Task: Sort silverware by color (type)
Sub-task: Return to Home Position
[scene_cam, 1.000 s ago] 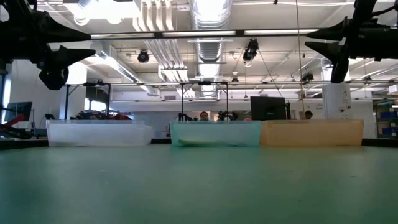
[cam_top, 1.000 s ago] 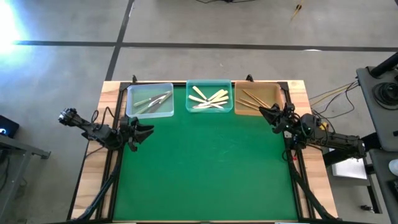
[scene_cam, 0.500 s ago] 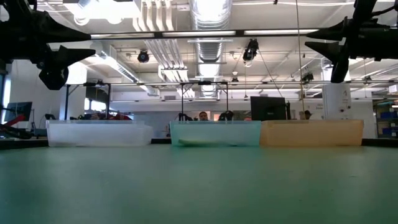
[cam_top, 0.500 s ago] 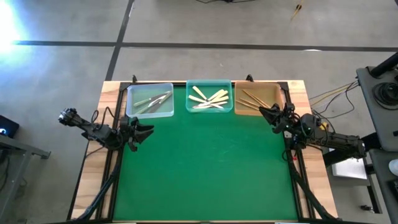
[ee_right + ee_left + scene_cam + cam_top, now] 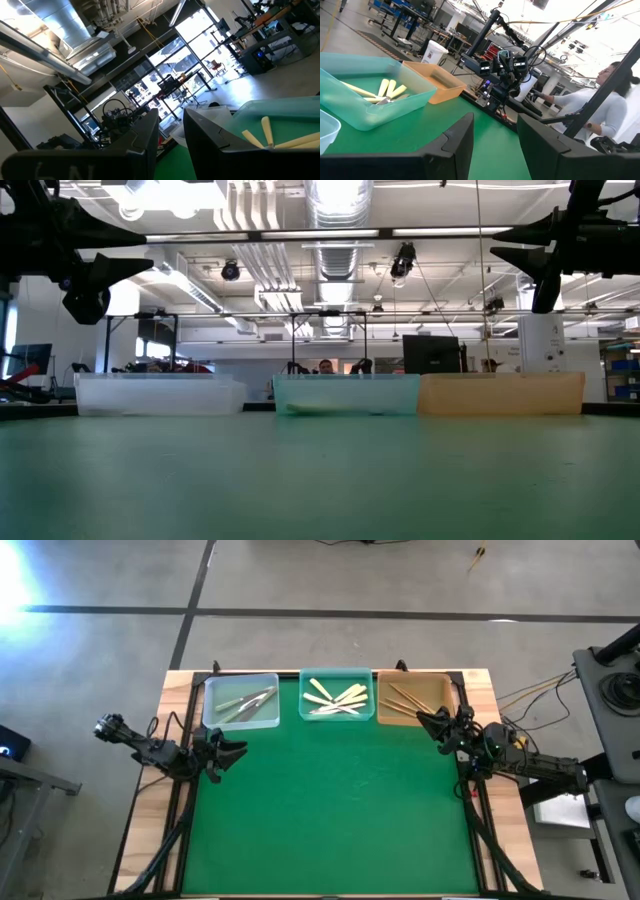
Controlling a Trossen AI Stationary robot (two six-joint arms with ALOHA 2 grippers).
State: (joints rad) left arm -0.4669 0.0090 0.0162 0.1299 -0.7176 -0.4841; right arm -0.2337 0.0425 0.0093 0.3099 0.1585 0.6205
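Note:
The silverware lies in three trays along the table's far edge. Shiny silver pieces (image 5: 245, 700) are in the clear tray (image 5: 213, 720), cream-yellow pieces (image 5: 335, 697) in the teal tray (image 5: 337, 673), and brown wood-like pieces (image 5: 405, 698) in the tan tray (image 5: 443, 690). My left gripper (image 5: 232, 752) hangs open above the table's left edge, just near of the clear tray. My right gripper (image 5: 424, 721) is open above the near right corner of the tan tray. Both hold nothing. The cream pieces (image 5: 385, 90) also show in the left wrist view.
Green mat (image 5: 330, 810) covers the table near of the trays. In the low view the three trays (image 5: 345, 393) stand in a row at the far edge, both grippers high above them. A person (image 5: 615, 105) stands beyond the table's right side.

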